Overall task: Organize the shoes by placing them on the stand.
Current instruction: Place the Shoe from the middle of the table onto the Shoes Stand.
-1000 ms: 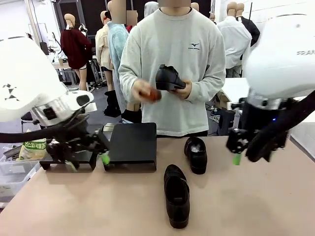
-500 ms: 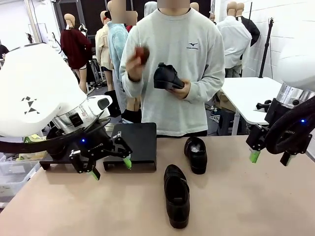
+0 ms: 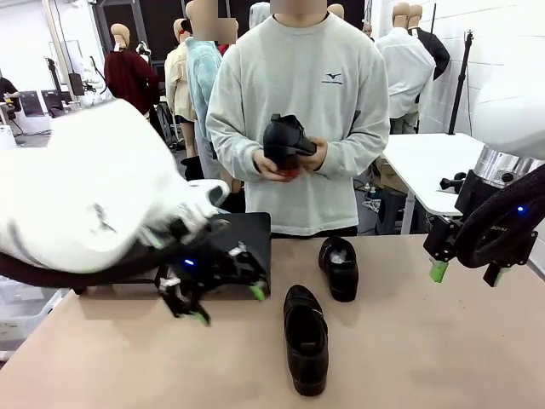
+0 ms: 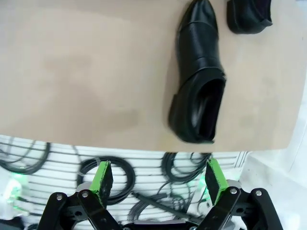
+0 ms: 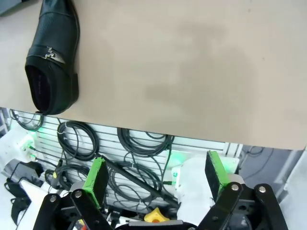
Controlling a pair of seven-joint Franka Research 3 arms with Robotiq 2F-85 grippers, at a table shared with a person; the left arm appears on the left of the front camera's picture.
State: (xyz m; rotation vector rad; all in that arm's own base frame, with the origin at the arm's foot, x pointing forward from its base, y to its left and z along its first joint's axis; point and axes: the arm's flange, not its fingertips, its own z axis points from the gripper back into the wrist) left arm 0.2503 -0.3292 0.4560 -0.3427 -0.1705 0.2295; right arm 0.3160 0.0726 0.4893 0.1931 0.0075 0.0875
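Two black shoes lie on the tan table point(image 3: 426, 358): one shoe point(image 3: 306, 337) near the middle front, another shoe point(image 3: 339, 267) behind it. The person at the far side holds a third shoe point(image 3: 285, 136) in both hands. The black stand point(image 3: 232, 245) sits at the back left, partly hidden by my left arm. My left gripper point(image 3: 228, 304) hangs open just in front of the stand, left of the near shoe. From the left wrist, the open gripper point(image 4: 158, 177) looks onto that shoe point(image 4: 199, 91). My right gripper point(image 3: 467, 273) hovers open at the table's right side; well to the left of the gripper point(image 5: 156, 172) lies a shoe point(image 5: 53, 57).
Coiled cables point(image 4: 105, 167) lie on a white slatted rack past the table's front edge point(image 4: 144, 139). A white table point(image 3: 426, 162) stands behind on the right. A clear plastic bin point(image 3: 17, 298) sits at the left. The table's right half has free room.
My left arm has swung right, bringing its gripper from the stand's left end to its front right. The right arm drew back to the right. The person's hand rose, then returned to the held shoe.
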